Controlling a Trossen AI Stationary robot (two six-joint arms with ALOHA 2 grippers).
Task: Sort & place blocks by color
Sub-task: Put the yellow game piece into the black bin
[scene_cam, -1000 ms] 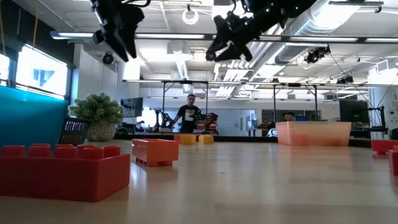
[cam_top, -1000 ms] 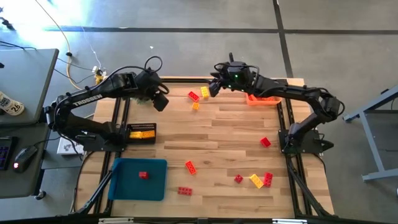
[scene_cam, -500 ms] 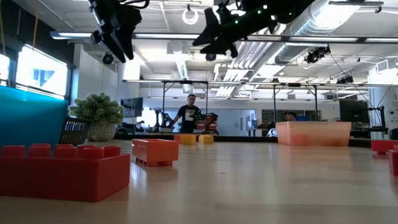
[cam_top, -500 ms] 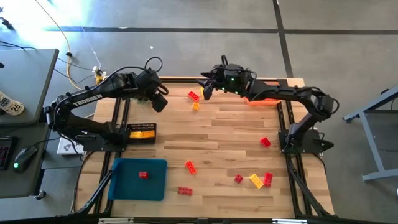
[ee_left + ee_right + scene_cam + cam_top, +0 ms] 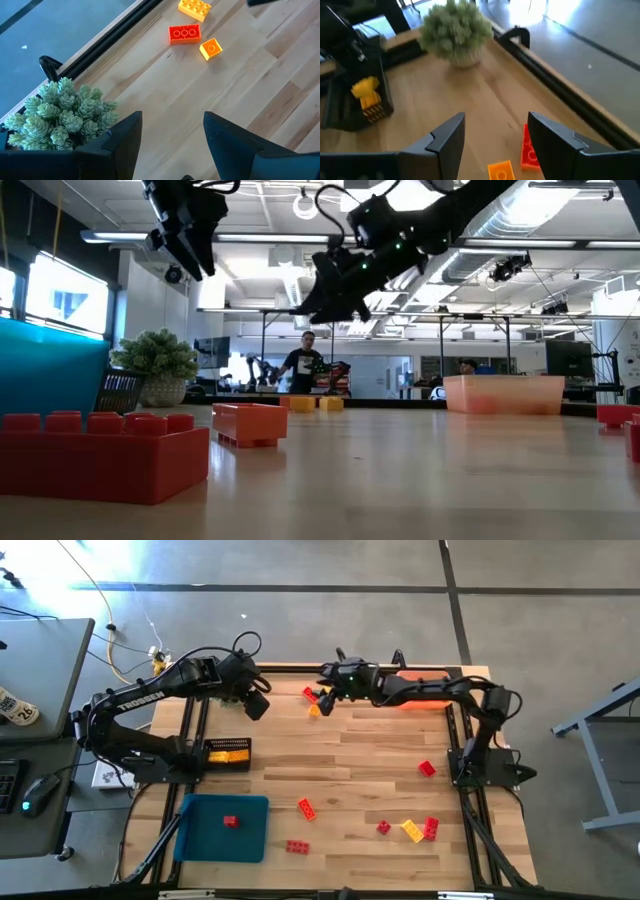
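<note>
Red brick [image 5: 231,821] on blue tray [image 5: 200,840], high view only. Right hand [image 5: 322,698] fingers apart over red [image 5: 528,147], orange [image 5: 500,170] bricks. Left hand [image 5: 172,150] apart, empty.

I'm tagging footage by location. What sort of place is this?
Probably a robotics lab or workshop: exposed ceiling ducts, bare concrete floor, and a desk with keyboard and mouse beside the wooden table.

The right gripper [image 5: 322,697] has swung left and dropped over the red block [image 5: 310,694].
</note>
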